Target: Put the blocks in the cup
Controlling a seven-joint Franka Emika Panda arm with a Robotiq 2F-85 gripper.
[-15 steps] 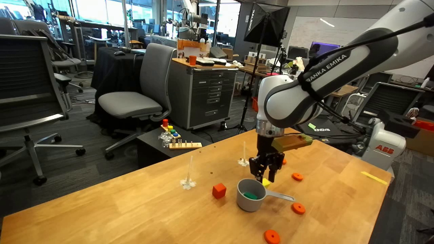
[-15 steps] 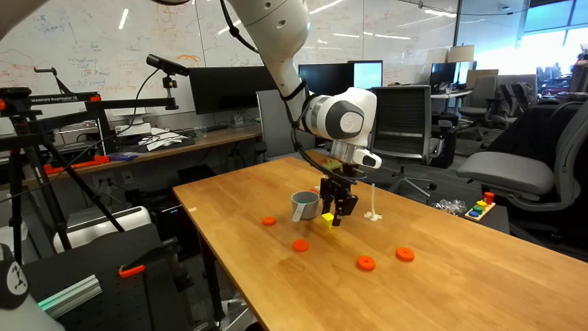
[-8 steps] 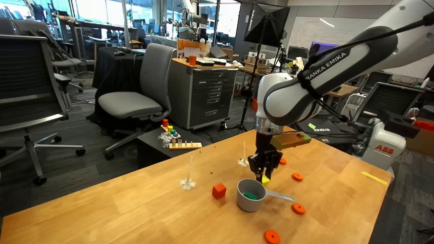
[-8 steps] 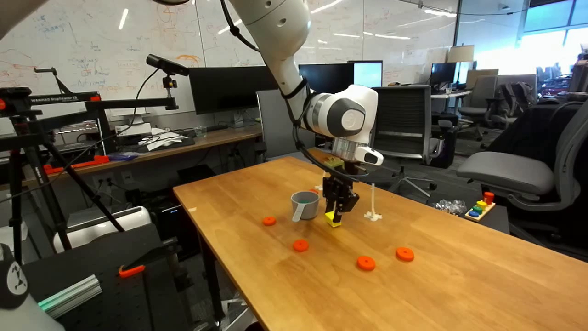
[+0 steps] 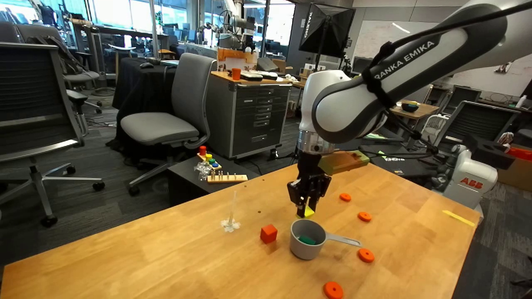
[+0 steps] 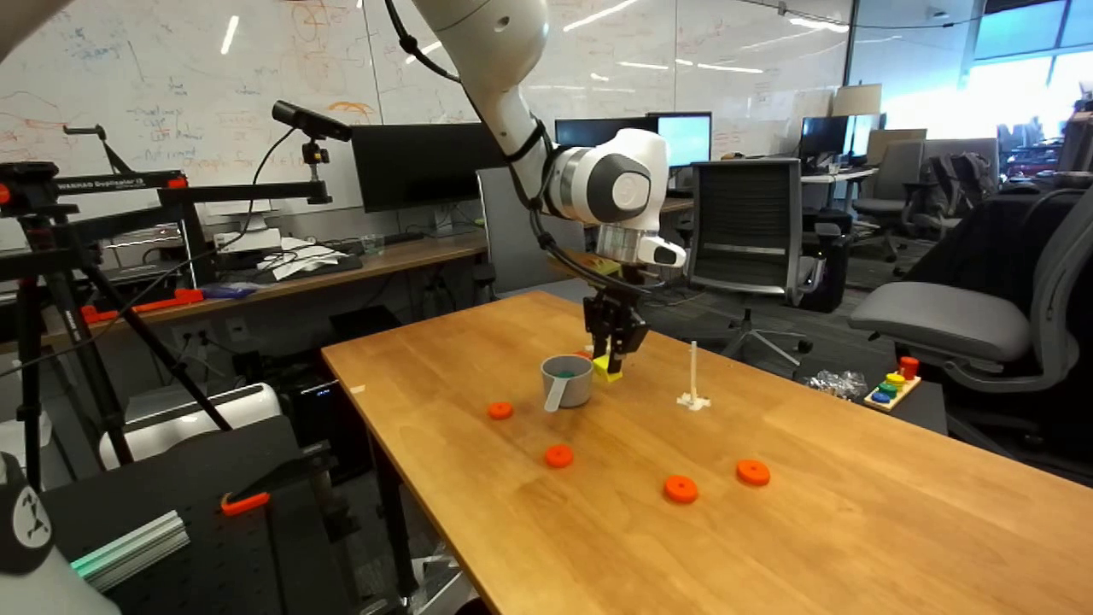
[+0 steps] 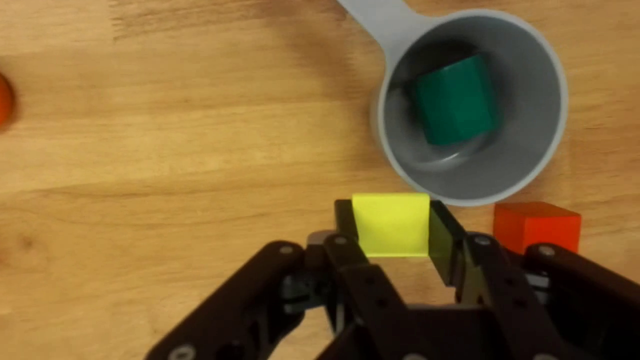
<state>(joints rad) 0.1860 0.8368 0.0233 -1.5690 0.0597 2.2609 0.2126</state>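
Observation:
The grey cup (image 5: 303, 250) stands upright on the table, also seen in an exterior view (image 6: 574, 389) and the wrist view (image 7: 530, 125). A green block (image 7: 457, 102) lies inside it. My gripper (image 5: 306, 211) is shut on the yellow block (image 7: 391, 227), one finger on each side. It holds the block beside the cup, off the table; the block also shows in an exterior view (image 6: 607, 370). In the wrist view the block is just outside the cup's rim. An orange-red block (image 5: 268, 234) sits on the table near the cup; it also shows in the wrist view (image 7: 537, 227).
Several flat orange discs (image 5: 365, 255) lie on the wooden table (image 5: 166, 257), also in an exterior view (image 6: 680, 489). The cup's handle (image 5: 345, 240) points toward one disc. A thin upright stick (image 5: 232, 211) is taped to the table; a stick shows in an exterior view (image 6: 693, 380).
The fingers were open around the yellow block and have shut on it. The gripper has lifted the block and moved leftward in an exterior view. Cup and orange-red block have not moved.

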